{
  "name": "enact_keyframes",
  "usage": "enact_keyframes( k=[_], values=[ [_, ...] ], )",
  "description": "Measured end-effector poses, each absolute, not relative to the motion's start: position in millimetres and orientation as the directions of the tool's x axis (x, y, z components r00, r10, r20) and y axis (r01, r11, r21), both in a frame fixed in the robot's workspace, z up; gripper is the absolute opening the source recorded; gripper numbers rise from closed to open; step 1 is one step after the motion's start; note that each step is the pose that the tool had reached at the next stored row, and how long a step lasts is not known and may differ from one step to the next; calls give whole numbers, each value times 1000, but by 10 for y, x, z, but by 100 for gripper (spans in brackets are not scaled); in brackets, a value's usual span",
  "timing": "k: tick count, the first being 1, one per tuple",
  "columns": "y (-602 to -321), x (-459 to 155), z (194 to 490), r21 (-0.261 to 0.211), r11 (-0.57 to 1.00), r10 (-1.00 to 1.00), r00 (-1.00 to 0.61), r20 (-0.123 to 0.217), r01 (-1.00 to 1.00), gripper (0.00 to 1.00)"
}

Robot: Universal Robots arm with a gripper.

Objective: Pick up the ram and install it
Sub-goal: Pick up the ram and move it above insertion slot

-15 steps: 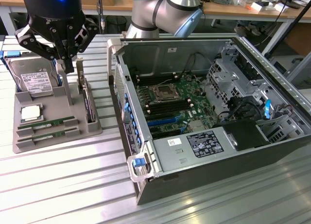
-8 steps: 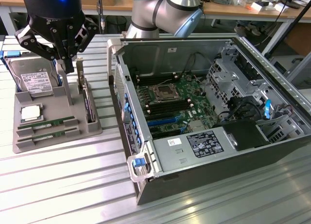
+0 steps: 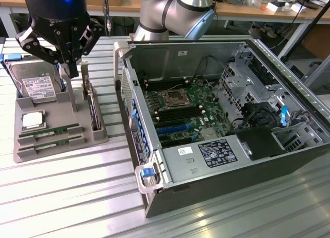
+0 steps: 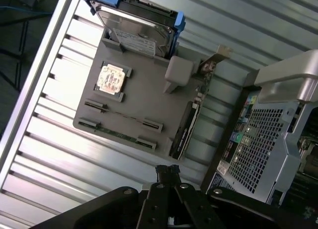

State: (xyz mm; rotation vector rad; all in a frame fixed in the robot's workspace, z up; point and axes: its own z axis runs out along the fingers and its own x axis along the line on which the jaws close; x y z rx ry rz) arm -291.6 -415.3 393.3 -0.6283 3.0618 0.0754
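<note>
Two ram sticks lie side by side in slots at the front of a grey holder tray: one ram and a second ram closer to the tray's front edge. In the wrist view the ram shows as a thin green strip on the tray. My gripper hangs above the back of the tray, near the hard drive, well clear of the ram. Its black fingertips are pressed together, shut, with nothing between them.
On the tray also sit a silver hard drive, a processor chip and an upright expansion card. An open computer case lies to the exterior view's right, its motherboard exposed. The table is ribbed metal.
</note>
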Motion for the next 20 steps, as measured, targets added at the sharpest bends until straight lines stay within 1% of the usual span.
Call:
enact_keyframes(
  k=[20],
  values=[
    [-4153,-2916,3933,44,879,-473,-881,-24,-474,10]
  ],
)
